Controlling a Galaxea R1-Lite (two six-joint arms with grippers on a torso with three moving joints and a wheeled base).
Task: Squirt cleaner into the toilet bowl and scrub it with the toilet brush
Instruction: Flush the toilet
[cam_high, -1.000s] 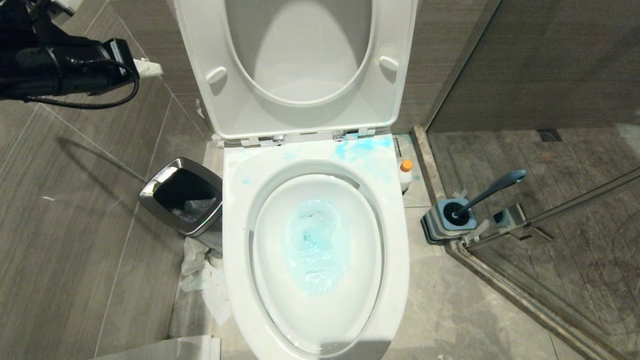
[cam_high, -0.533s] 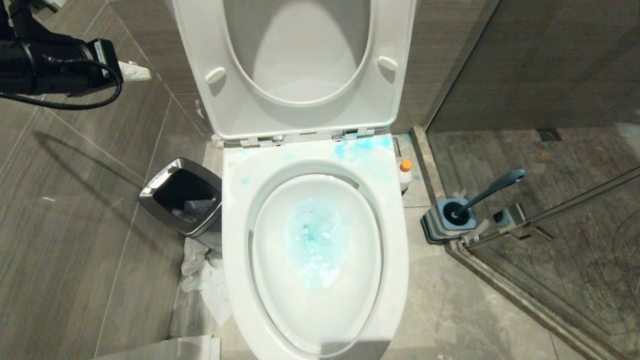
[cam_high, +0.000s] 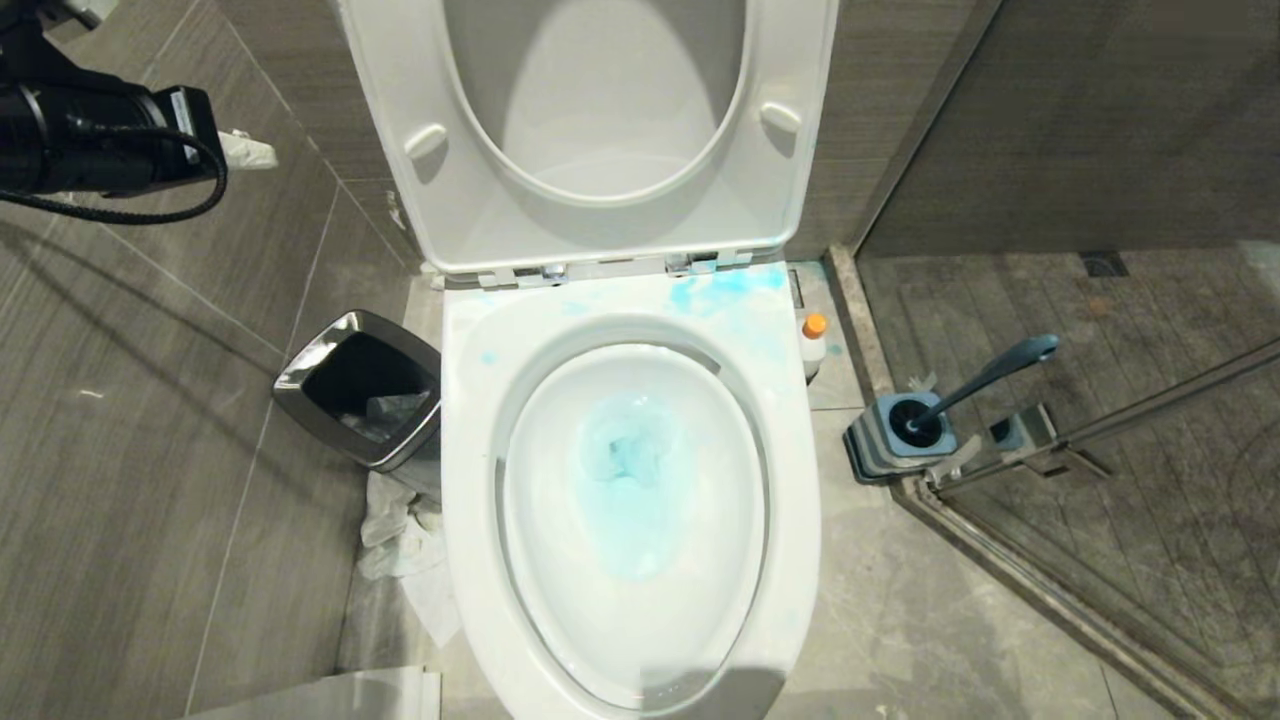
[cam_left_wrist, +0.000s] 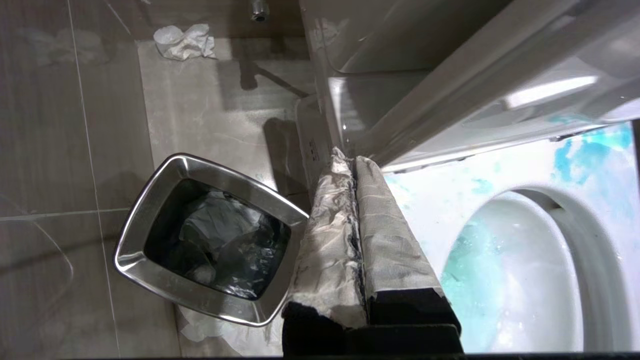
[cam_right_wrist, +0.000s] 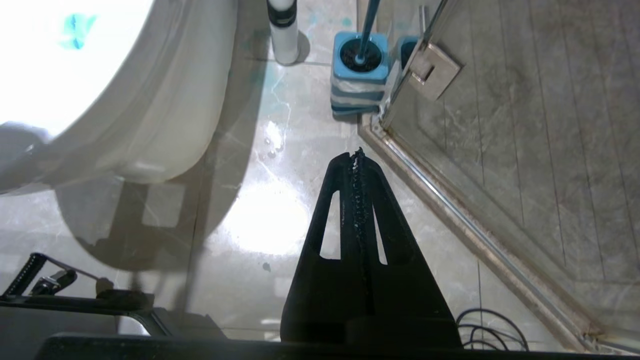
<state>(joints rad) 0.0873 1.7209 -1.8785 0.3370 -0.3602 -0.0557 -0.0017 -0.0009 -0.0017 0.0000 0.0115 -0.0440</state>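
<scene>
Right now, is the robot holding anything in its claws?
No. The left gripper and the right gripper are both shut on nothing. The toilet brush sits in its holder.

This is a bathroom. A big white toilet bowl (cam_high: 630, 500) stands in the middle with its seat and lid (cam_high: 590, 130) flipped up against the wall. A toilet brush (cam_high: 985, 375) sits in its square holder (cam_high: 890, 440) on the floor beside it. A small shiny bin (cam_high: 360, 400) with a bag inside stands on the other side. The floor (cam_high: 130, 480) and walls have grey tiles. A glass shower door (cam_high: 1150, 400) closes off a corner with a drain (cam_high: 1103, 264).
</scene>
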